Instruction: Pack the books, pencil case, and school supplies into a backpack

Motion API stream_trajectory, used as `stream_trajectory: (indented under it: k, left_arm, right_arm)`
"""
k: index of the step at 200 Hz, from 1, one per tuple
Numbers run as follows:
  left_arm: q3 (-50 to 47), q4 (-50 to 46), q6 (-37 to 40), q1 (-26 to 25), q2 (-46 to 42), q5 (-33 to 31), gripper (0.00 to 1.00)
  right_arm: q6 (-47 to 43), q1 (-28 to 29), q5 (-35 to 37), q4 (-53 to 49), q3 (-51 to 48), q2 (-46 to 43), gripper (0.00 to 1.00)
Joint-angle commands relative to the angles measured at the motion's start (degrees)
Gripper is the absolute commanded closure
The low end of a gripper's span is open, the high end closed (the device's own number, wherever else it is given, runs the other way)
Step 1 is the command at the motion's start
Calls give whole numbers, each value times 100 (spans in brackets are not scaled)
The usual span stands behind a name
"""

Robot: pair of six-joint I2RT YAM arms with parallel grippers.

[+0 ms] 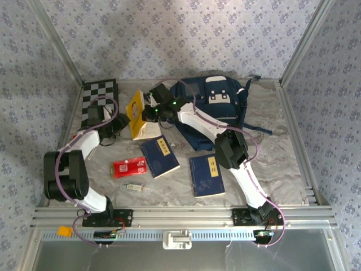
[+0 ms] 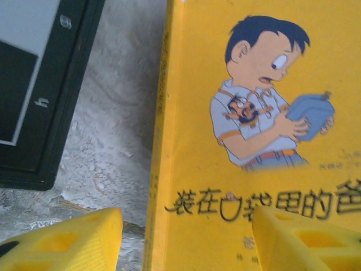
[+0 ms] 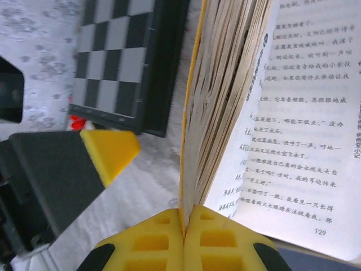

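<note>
**1. Layout, L to R.** The chequered board point(image 1: 100, 95) lies at the far-left corner of the worktop point(image 1: 271, 164). Just beside it the left gripper point(image 2: 186, 240) is positioned at the yellow book point(image 1: 137, 110). Its jaws stand moderately wide w/ nothing held, one finger over the cover and the other over bare worktop. The book is held up on edge between board and backpack point(image 1: 217, 101) by the right gripper point(image 3: 183, 237), jaws closed tight on the yellow cover's edge. Nearer the bases, the pencil case point(image 1: 128, 166), school supplies stick point(image 1: 134, 186) and blue books point(image 1: 159, 157) lie flat; none is packed.

**2. Hazards (judged).**
- Only the cover, poss. w/ a few pages, appears pinched, and the page block hangs open. A slip or torn cover is to be expected if the book is swung fast.
- Fanned pages may snag on backpack fabric.
- The grippers are close together, so contact is poss. if either is moved w/o clearance.

**3. View diffs.**
- Right wrist view: the pinch point and fanned pages are given here. From the top ext. view the book is read merely as tilted.
- Left wrist view: the cartoon cover and the left jaw spread are given here.
- Top view: backpack pos. and the unpacked items are given here. The backpack's opening cannot be made out.
</note>
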Motion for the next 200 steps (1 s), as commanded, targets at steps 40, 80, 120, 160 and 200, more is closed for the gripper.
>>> stream_trajectory:
  k: [40,80,120,160,200]
  left_arm:
    - [-280,604,-752,152,-859,1389,27]
    - [-797,1955,-1692,12,-1220,1980,24]
    - [-1084,2510,-2231,-359,-1379,2015,23]
    - [-1244,2944,-2670,-789,-1601,1864,23]
    - [-1225,3164,-3029,-976,-1900,1838,26]
  right_arm:
    - [-158,-154,-655,643,-1031,-1772,100]
    - [-134,-284,-936,891,-1749,-2481,100]
    - [-132,-314,-1031,1014,-2203,-2927,100]
    - [79,-360,-1192,1382,-2554,-3173,100]
    - [274,-461,-1344,1778,-2901,-3298,100]
